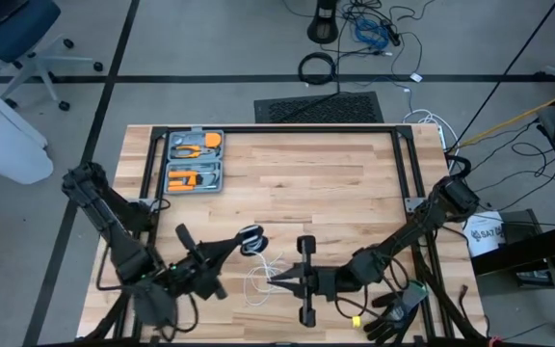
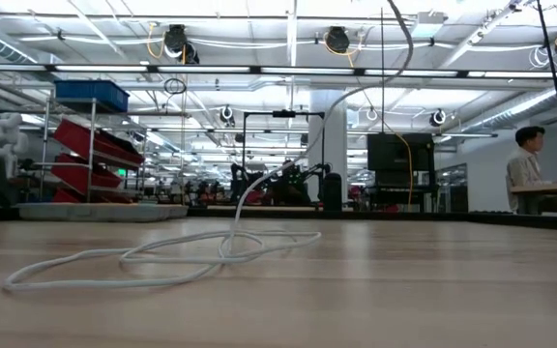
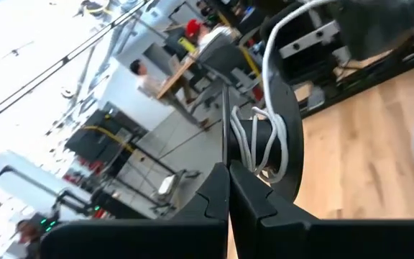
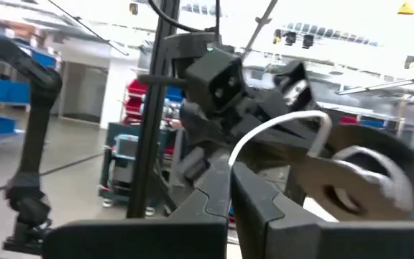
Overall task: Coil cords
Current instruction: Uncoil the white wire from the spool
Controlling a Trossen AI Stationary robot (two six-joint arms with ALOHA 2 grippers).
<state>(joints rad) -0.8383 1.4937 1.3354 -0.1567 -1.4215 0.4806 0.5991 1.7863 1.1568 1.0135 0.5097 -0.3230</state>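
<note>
1. From the high view I saw the left claw [image 1: 227, 248] near the front middle of the tabletop [image 1: 355, 173], shut on the reel [image 1: 251, 238]. The right claw [image 1: 279, 280] sat just right of it, over the loose white cord [image 1: 263, 280], fingers closed. The grey tool case [image 1: 194, 161] lay well apart at the far left.

2. In the low view the cord [image 2: 162, 256] lay slack in loose loops on the wood, one strand rising off it toward the arms above. Neither claw showed here.

3. The left wrist view showed my fingers [image 3: 214, 198] pressed together, with the reel [image 3: 279, 129] clamped at its rim, as I judged, and a few white turns [image 3: 261, 144] already round its core.

4. The right wrist view showed those fingers [image 4: 225, 194] closed as well, with the cord [image 4: 279, 126] arching just past their tips toward the reel [image 4: 365, 176]. I could not tell whether the strand was truly pinched.

5. To wind well, I judged I should hold the reel steady, keep light tension on the strand, and lead it round the core so turns lie side by side. Too much slack and a loop could slip off the rim.
</note>
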